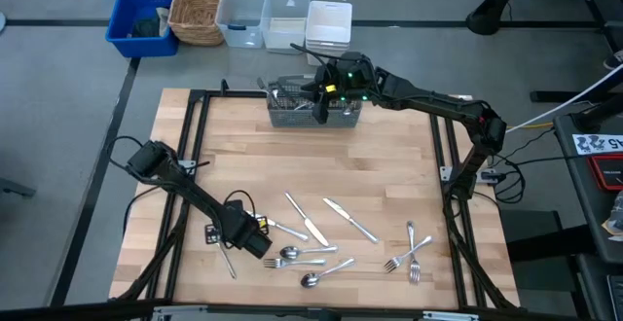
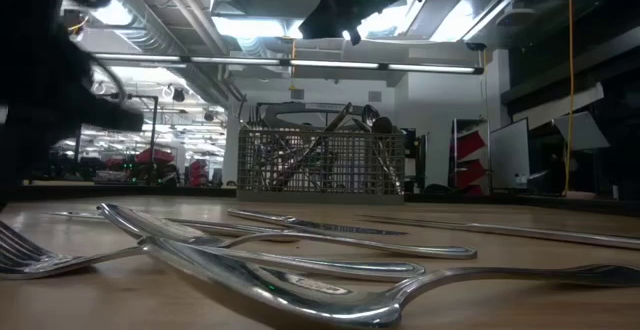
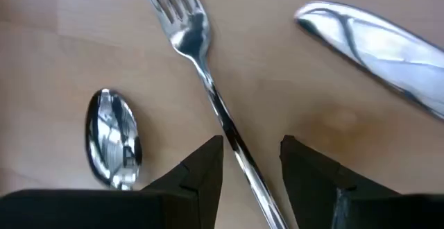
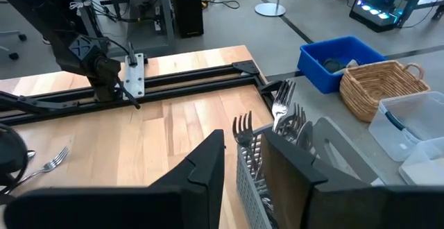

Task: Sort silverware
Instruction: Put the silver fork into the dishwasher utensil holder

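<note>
Pale butcher-block planks make up the table (image 1: 311, 175), framed by black rails, with grey floor around it. Loose silverware (image 1: 321, 238) is scattered across the lower middle and lower right of the high view: three table knives (image 1: 308, 222) lying diagonally, spoons (image 1: 310, 280) and forks (image 1: 407, 258) near the bottom edge. More forks stand upright in the grey wire-mesh basket (image 1: 313, 107) at the table's top edge. At lower left, the left gripper (image 3: 251, 161) is down at the tabletop with its fingers parted on either side of a fork handle (image 3: 229, 128), not pressing it; in its wrist view a spoon bowl (image 3: 113, 135) lies just beside and a knife blade (image 3: 378, 48) sits in the upper right. At top centre, the right gripper (image 4: 243, 163) hangs over the basket, fingers apart, fork tines (image 4: 281, 107) poking up beside them. Beyond the table's top edge stand a blue bin (image 1: 142, 19), a wicker basket (image 1: 197, 10) and clear plastic tubs (image 1: 265, 15).
</note>
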You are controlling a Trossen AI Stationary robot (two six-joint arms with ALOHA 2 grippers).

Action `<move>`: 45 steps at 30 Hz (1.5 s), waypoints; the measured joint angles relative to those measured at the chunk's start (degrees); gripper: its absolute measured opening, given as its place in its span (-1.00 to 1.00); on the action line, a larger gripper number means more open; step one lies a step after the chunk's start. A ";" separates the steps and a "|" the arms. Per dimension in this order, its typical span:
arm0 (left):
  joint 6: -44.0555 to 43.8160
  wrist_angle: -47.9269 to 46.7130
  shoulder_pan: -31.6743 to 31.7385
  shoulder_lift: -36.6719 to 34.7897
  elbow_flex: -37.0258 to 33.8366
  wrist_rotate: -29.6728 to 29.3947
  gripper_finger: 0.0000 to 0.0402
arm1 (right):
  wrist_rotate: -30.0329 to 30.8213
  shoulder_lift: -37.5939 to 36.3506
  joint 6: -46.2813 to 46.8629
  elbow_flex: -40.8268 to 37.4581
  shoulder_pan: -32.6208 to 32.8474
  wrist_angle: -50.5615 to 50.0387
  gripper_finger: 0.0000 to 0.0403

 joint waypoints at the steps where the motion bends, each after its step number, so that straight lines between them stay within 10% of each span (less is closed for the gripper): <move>1: -0.10 1.20 0.09 -0.29 -0.93 0.15 -0.35 | -0.02 0.00 0.01 0.00 0.00 -0.02 -0.52; 22: 1.34 4.93 1.11 -1.80 -6.92 -3.04 -0.36 | -0.02 0.01 -0.11 0.00 0.00 -0.16 -0.52; 31: 1.41 5.24 1.11 -1.84 -6.95 -3.70 -0.92 | -0.02 0.02 -0.13 0.00 0.00 -0.14 -0.52; 38: 1.34 5.22 1.11 -4.55 -7.26 -4.05 -0.93 | -0.02 0.04 -0.15 0.00 0.00 -0.12 -0.52; 45: 2.33 2.68 1.29 -12.28 -7.38 -15.67 -0.97 | 0.04 0.04 -0.15 0.00 -0.02 -0.12 -0.52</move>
